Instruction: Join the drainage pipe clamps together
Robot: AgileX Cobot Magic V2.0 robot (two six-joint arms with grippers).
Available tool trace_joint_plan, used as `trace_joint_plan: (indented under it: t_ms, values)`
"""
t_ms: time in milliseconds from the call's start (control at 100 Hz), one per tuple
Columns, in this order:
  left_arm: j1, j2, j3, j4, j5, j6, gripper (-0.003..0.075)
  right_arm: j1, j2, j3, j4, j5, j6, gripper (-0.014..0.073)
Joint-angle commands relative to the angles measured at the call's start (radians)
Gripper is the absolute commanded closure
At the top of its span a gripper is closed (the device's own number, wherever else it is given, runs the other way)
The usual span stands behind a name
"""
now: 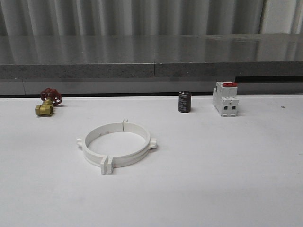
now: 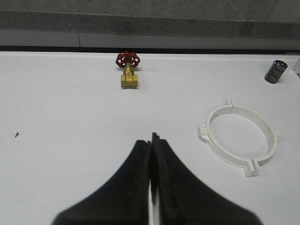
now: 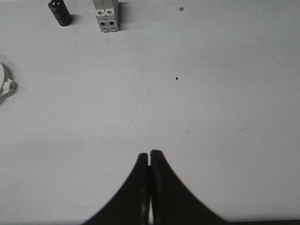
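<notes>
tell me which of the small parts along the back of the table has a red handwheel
The brass valve at the far left; the black cylinder has no red, and the white breaker block has a red switch.

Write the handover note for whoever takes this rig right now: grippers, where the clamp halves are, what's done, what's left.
Left gripper: shut, holding nothing, above bare table.
Right gripper: shut, holding nothing, above bare table.
Drainage pipe clamps: the two white halves lie flat mid-table as one closed ring, flange tabs meeting at the near and far seams.
Brass valve, black capacitor and breaker block stand along the far edge, apart from the ring.
Done: the halves appear joined.
Left: probably nothing; whether the seams are fully seated cannot be told from here, so check before closing out.
</notes>
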Motion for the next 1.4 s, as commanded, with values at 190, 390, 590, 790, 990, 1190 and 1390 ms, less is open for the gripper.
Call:
trace_joint_plan:
  t_ms: [190,390,590,790,990,1190,1390]
  values:
    - [0.003,0.002,-0.027,-0.011,-0.076,0.0,0.0741,-0.004,0.002,-0.023,-0.02,-0.058,-0.012,0.066]
    - [0.003,0.002,-0.027,-0.011,-0.076,0.0,0.0741,-0.008,-0.027,0.018,-0.107,-0.144,-0.012,0.066]
    - [0.003,0.002,-0.027,-0.011,-0.076,0.0,0.0741,-0.062,-0.201,0.18,-0.107,-0.375,-0.013,0.066]
    - [0.003,0.002,-0.027,-0.011,-0.076,0.0,0.0741,-0.167,-0.378,0.364,-0.021,-0.541,-0.085,0.066]
    - [0.003,0.002,-0.027,-0.011,-0.076,0.0,0.0741,-0.203,-0.522,0.532,0.097,-0.704,-0.215,0.066]
    - [0.003,0.002,-0.027,-0.011,-0.076,0.0,0.0741,-0.203,-0.562,0.661,0.111,-0.889,-0.215,0.066]
    - [0.003,0.002,-0.027,-0.011,-0.074,0.0,0.0741,-0.203,-0.562,0.735,0.111,-1.015,-0.214,0.066]
